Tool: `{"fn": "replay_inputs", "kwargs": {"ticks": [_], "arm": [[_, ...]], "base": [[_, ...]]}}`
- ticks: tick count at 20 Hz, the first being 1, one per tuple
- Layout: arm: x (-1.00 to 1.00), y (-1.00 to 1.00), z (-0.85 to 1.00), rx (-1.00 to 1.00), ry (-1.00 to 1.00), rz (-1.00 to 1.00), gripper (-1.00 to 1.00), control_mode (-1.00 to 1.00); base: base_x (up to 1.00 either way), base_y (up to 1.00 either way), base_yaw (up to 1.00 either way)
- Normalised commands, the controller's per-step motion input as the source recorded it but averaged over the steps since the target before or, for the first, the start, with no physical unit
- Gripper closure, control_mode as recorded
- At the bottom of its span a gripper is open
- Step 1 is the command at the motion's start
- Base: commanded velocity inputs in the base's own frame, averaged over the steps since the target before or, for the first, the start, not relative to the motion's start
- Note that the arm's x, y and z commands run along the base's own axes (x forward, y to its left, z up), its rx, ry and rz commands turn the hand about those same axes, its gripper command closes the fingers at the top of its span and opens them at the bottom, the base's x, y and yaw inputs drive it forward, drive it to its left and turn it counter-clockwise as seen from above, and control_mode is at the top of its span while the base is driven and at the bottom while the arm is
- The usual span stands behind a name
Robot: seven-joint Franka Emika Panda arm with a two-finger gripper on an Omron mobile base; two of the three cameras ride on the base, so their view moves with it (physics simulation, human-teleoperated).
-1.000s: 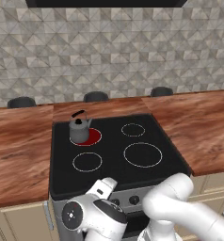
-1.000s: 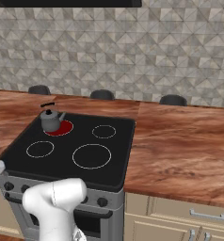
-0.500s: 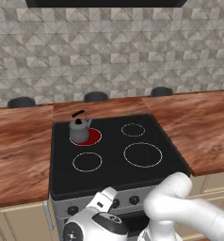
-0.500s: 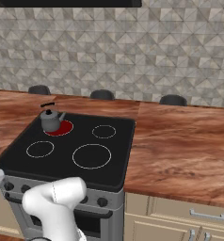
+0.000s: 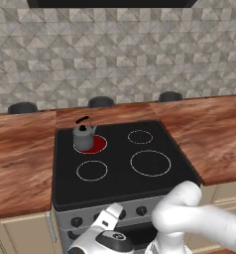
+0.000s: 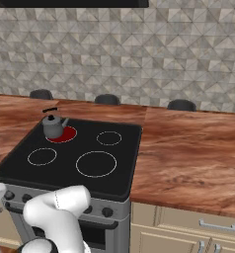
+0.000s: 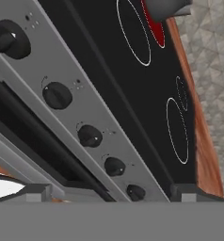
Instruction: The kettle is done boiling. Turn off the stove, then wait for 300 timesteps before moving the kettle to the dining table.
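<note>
The small grey kettle (image 5: 84,137) stands on the glowing red back-left burner (image 5: 96,145) of the black glass stove (image 5: 121,168). The right base view shows the kettle (image 6: 53,127) on the same spot, and its base shows at the top of the hand view (image 7: 168,6). My gripper (image 5: 115,213) hangs low in front of the stove's grey knob panel. It is open (image 7: 111,193), with its tips wide apart and nothing between them. A row of black knobs (image 7: 57,95) runs diagonally ahead of it. A reddish-brown wood-grain counter (image 5: 21,149) flanks the stove.
Three black round stools (image 5: 101,101) peek over the counter's far edge before a grey tiled wall. Beige cabinet drawers with metal handles (image 6: 215,226) sit under the counter on the right. The other three burners are unlit white rings (image 5: 150,163).
My hand has sunk a little lower in front of the knob panel. The kettle and the red burner are unchanged.
</note>
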Motion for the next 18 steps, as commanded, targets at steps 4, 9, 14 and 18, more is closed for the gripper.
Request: {"fn": "replay_inputs", "kwargs": {"ticks": [4, 9, 14, 18], "arm": [[0.14, 0.00, -0.24, -0.05, 0.00, 0.00, -1.00, -1.00], [0.18, 0.01, -0.18, -0.03, 0.00, 0.00, -1.00, -1.00], [0.19, 0.03, -0.16, -0.01, 0.00, 0.00, -1.00, -1.00], [0.19, 0.08, -0.26, -0.03, 0.00, 0.00, -1.00, -1.00]], "base": [[0.00, 0.00, 0.00], [0.00, 0.00, 0.00], [0.00, 0.00, 0.00], [0.00, 0.00, 0.00]]}}
